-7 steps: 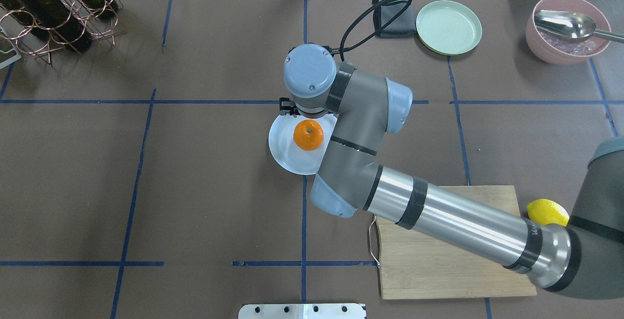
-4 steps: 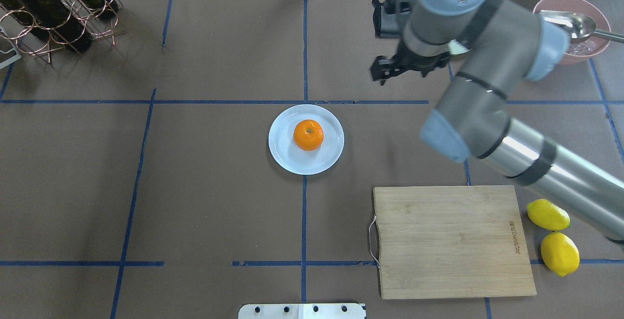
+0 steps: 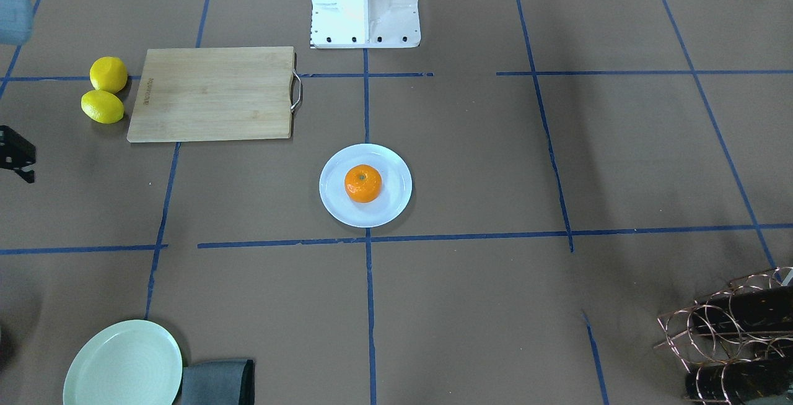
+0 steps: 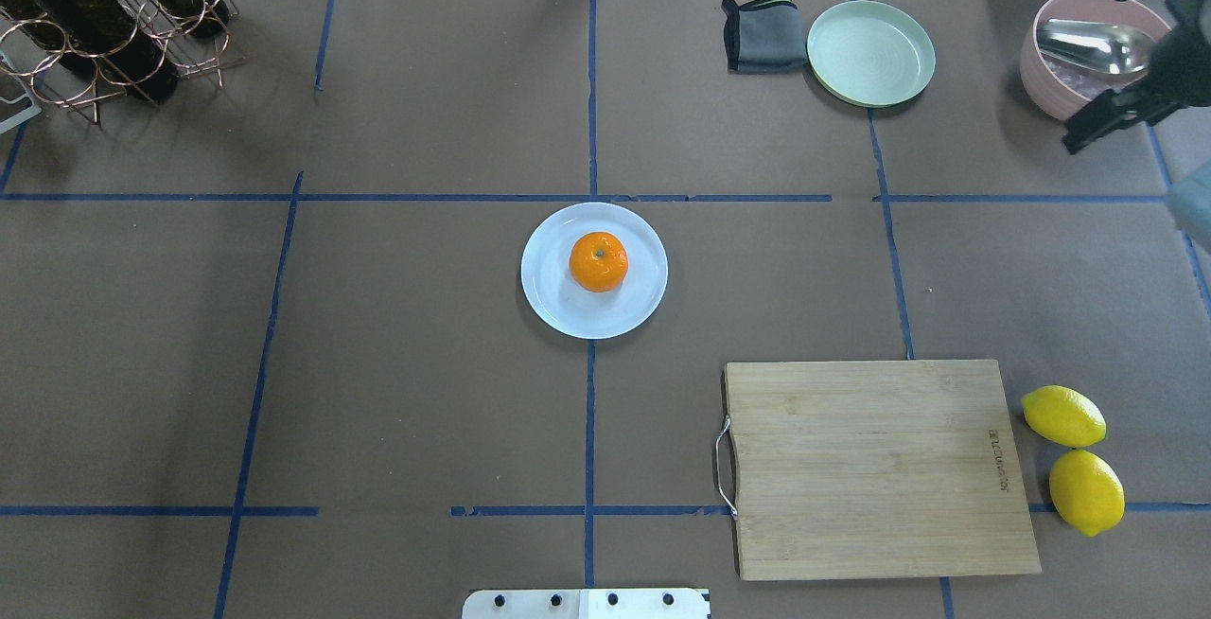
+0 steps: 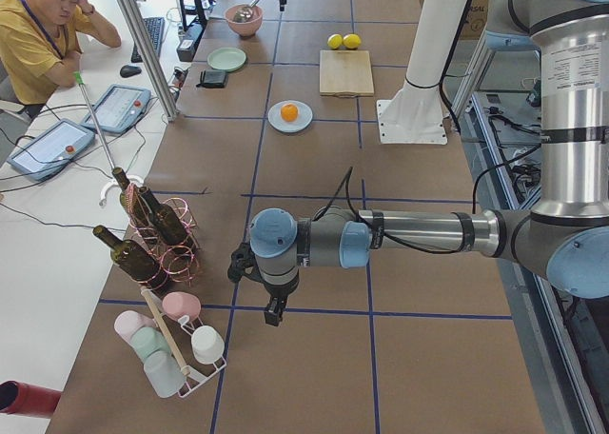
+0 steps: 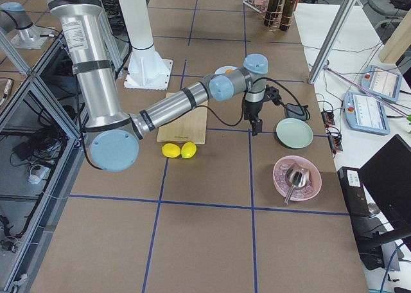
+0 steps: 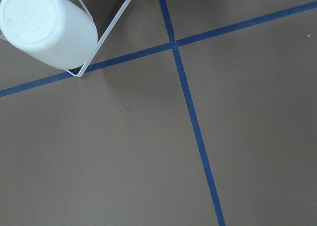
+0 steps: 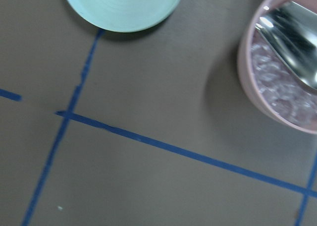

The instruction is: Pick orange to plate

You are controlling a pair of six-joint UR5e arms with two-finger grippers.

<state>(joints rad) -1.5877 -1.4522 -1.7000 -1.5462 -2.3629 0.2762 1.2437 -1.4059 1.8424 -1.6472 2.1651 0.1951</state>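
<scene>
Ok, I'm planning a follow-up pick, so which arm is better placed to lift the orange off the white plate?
Right, probably: the right end effector hangs by the pink bowl, nearer the orange on the plate. The left end effector sits far off, past the wine rack.

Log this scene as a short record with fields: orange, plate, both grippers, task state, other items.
orange: rests on the plate, near its middle, stem dimple up
plate: white, at the table's centre
right gripper: above the table near the green plate and pink bowl, far from the orange; jaws unclear
left gripper: hovers by the cup rack; jaws unclear
task state: orange on plate, looks done
other items: lemons beside the cutting board
</scene>
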